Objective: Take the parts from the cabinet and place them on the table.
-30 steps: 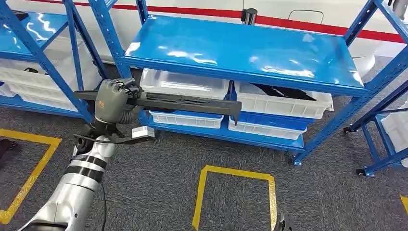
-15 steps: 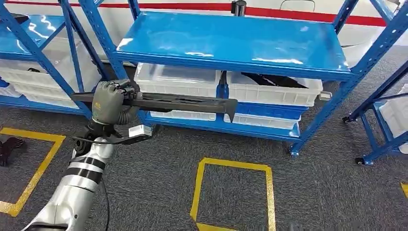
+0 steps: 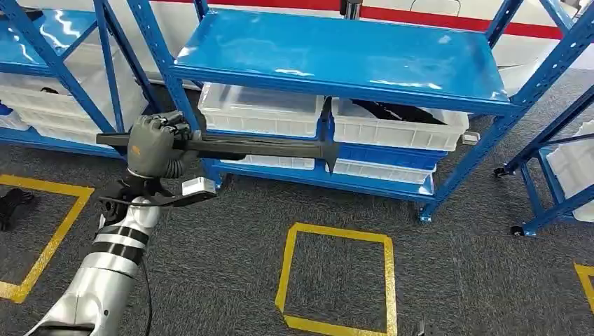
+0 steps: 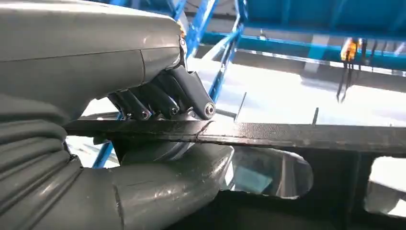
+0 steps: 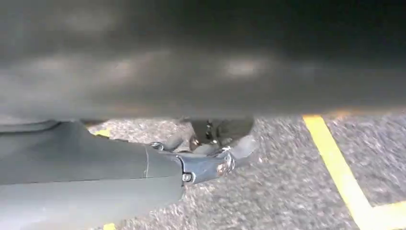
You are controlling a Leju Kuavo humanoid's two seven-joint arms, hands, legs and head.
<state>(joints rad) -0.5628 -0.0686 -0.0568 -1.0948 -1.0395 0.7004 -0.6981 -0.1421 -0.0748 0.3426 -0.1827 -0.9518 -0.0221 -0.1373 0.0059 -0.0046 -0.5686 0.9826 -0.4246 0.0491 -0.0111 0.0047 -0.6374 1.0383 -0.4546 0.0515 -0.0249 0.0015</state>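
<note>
Left hand (image 3: 149,142) grips long black part (image 3: 259,145) before blue cabinet (image 3: 336,52).
Camera view has shifted; right hand (image 5: 201,158) state unclear.

Whole head view shifted between frames: camera moving, blue metal shelving rack (image 3: 336,52) now sitting slightly higher and further left. Left hand (image 3: 150,143), gripping long flat black metal part (image 3: 259,146), slightly higher and further left in frame; part's far end now overlapping white plastic bins (image 3: 260,110).

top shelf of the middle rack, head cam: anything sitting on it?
No. The top shelf is a bare blue surface; the white bins sit on the level below it.
</note>
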